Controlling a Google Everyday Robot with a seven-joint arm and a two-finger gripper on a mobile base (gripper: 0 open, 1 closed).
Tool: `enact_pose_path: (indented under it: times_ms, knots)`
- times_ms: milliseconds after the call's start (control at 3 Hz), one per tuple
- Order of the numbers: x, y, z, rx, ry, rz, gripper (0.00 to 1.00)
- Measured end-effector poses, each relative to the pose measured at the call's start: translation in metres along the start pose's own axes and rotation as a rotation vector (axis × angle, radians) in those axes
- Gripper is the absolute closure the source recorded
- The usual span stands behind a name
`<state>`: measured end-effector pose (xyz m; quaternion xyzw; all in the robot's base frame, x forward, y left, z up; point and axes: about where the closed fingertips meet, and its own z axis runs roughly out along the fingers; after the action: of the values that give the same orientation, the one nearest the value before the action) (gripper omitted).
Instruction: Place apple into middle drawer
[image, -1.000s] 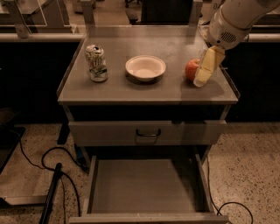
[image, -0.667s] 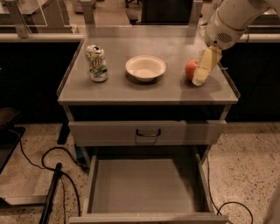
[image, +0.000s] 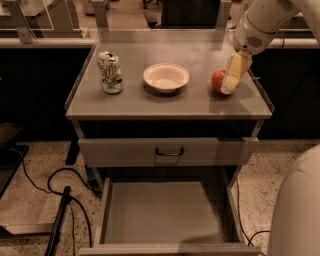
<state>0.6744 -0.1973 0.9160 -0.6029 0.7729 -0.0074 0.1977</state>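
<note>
The red-orange apple (image: 217, 80) sits on the grey cabinet top (image: 170, 102), near its right edge. My gripper (image: 234, 74) reaches down from the upper right and is still above the apple, hiding part of it. The middle drawer (image: 160, 212) is pulled out below the cabinet front; its flat grey floor is bare. The drawer above it, with a black loop handle (image: 169, 151), is closed.
A white bowl (image: 166, 77) stands at the middle of the top and a crumpled soda can (image: 110, 72) at its left. Black cables (image: 60, 200) lie on the speckled floor at the left. A white robot part (image: 297, 210) fills the lower right corner.
The gripper has shifted very slightly above the apple. The white robot part has come into view at the lower right. The apple has not moved.
</note>
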Motion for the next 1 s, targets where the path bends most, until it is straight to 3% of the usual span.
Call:
enact_pose_path:
  times_ms: [1000]
  knots:
    - [0.012,-0.033,0.023,-0.01,0.011,0.007,0.0]
